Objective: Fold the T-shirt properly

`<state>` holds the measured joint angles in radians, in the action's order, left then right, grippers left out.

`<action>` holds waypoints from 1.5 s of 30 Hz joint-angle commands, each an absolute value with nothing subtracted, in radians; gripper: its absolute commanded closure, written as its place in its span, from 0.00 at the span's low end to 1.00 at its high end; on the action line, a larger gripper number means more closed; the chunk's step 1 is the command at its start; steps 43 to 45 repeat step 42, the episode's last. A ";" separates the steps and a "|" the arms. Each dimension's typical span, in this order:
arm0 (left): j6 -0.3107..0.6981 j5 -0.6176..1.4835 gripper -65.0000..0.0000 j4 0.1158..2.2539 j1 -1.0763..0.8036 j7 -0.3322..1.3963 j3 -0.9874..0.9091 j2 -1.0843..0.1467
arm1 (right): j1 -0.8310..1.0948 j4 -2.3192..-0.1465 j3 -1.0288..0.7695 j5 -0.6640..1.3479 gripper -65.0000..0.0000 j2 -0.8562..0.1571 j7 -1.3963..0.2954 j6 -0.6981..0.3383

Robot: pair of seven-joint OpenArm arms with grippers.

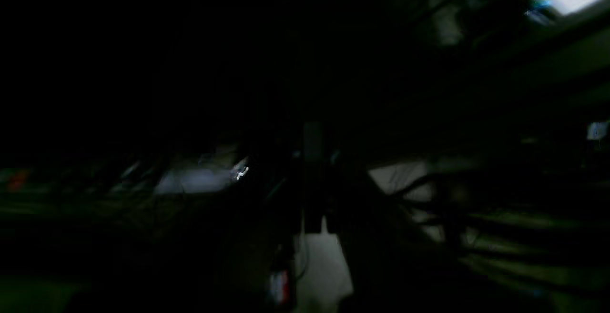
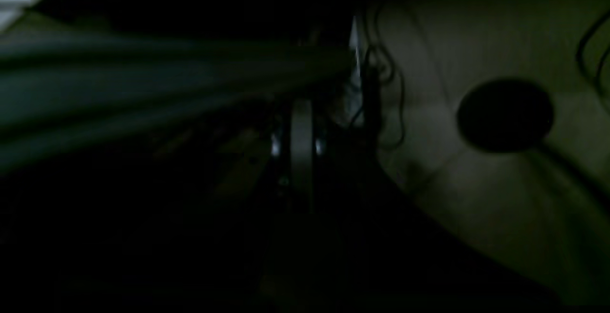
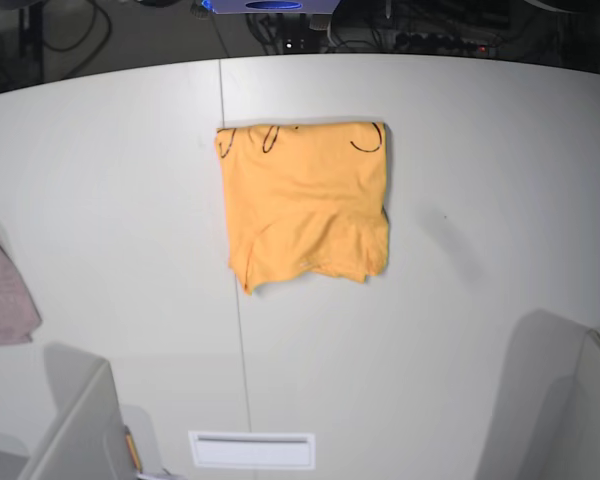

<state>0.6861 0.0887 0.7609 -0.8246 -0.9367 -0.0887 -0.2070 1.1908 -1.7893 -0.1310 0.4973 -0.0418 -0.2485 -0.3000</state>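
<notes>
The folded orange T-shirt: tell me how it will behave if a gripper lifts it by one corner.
The T-shirt would probably sag and unfold: its near edge is wavy and its layers lie loose. It looks thin, so likely light. On the smooth white table a push would probably bunch it rather than slide it whole.

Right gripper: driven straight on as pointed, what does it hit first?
Can't tell. Ahead of the right gripper the wrist view is black; a pale surface lies off to one side.
</notes>
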 commanded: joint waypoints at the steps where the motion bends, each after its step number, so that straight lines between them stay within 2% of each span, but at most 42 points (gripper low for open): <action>1: 0.698 0.097 1.00 0.705 -0.823 -0.964 -0.071 -0.213 | 1.187 -1.748 -0.122 0.504 1.00 -0.045 -0.237 -0.303; 4: 0.698 0.097 1.00 0.512 -0.737 -0.964 -0.016 -0.216 | 1.106 -1.560 -0.094 0.504 1.00 -0.053 -0.240 -0.303; 8: 0.698 0.097 1.00 0.257 -0.585 -0.964 0.044 -0.222 | 0.932 -1.204 -0.058 0.503 1.00 -0.054 -0.236 -0.303; 12: 0.587 0.097 1.00 0.047 -0.438 -0.961 0.130 -0.222 | 0.653 -0.679 0.044 0.503 1.00 -0.067 -0.214 -0.303; 15: 0.506 0.097 1.00 0.000 -0.361 -0.903 0.185 -0.222 | 0.466 -0.298 0.159 0.503 1.00 -0.051 -0.030 -0.303; 18: 0.446 0.097 1.00 0.000 -0.306 -0.674 0.251 -0.222 | 0.363 -0.048 0.311 0.504 1.00 -0.016 0.269 -0.303; 19: 0.429 0.099 1.00 0.007 -0.288 -0.576 0.266 -0.222 | 0.344 0.000 0.354 0.506 1.00 -0.015 0.323 -0.303; 23: 0.351 0.099 1.00 0.079 -0.243 -0.314 0.297 -0.222 | 0.314 0.000 0.409 0.510 1.00 -0.008 0.298 -0.303; 27: 0.275 0.097 1.00 0.094 -0.216 -0.266 0.297 -0.217 | 0.288 0.000 0.403 0.510 1.00 -0.010 0.288 -0.289; 29: 0.275 0.097 1.00 0.094 -0.205 -0.266 0.297 -0.216 | 0.285 0.000 0.403 0.510 1.00 -0.010 0.291 -0.216; 33: 0.274 0.097 1.00 0.102 -0.203 -0.275 0.294 -0.213 | 0.285 -0.013 0.412 0.506 1.00 -0.010 0.292 0.041; 35: 0.274 0.099 1.00 0.104 -0.200 -0.277 0.292 -0.206 | 0.291 -0.045 0.414 0.504 1.00 -0.022 0.292 0.097; 45: 0.274 0.101 1.00 0.102 -0.145 -0.277 0.288 -0.186 | 0.285 -0.065 0.414 0.504 1.00 -0.047 0.292 0.099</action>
